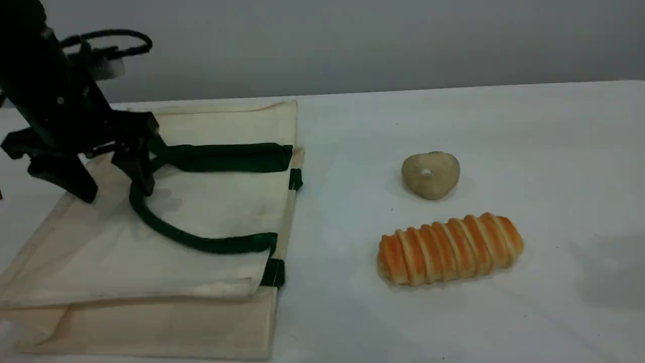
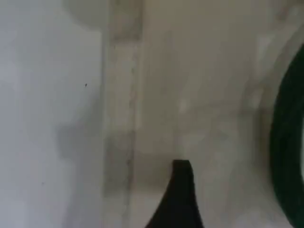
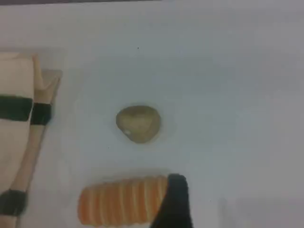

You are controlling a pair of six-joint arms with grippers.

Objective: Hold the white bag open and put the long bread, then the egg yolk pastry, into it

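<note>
Currently listed from my remote station, item by item. White bag (image 1: 216, 201): lies flat on the left part of the table (image 1: 504, 126), its mouth edge facing right, with no gripper holding it. Green handles (image 1: 221, 157): one lies folded back over the cream cloth in a single loop, the other is mostly hidden under the bag. Long bread (image 1: 450, 249): rests on the bare table right of the bag and well apart from it, ridged side up, lengthwise roughly left to right. Egg yolk pastry (image 1: 430, 174): sits just behind the bread, near it but not touching, white spot upward. Left gripper (image 1: 108, 184): hangs over the bag's left half with its fingers spread wide and nothing clamped; one finger comes down at the bend of the looped handle, and I cannot tell whether it touches. Right gripper (image 3: 175, 190): outside the scene view; its own camera shows one dark fingertip overlapping the bread's right end, jaws apart, gripping nothing.
</note>
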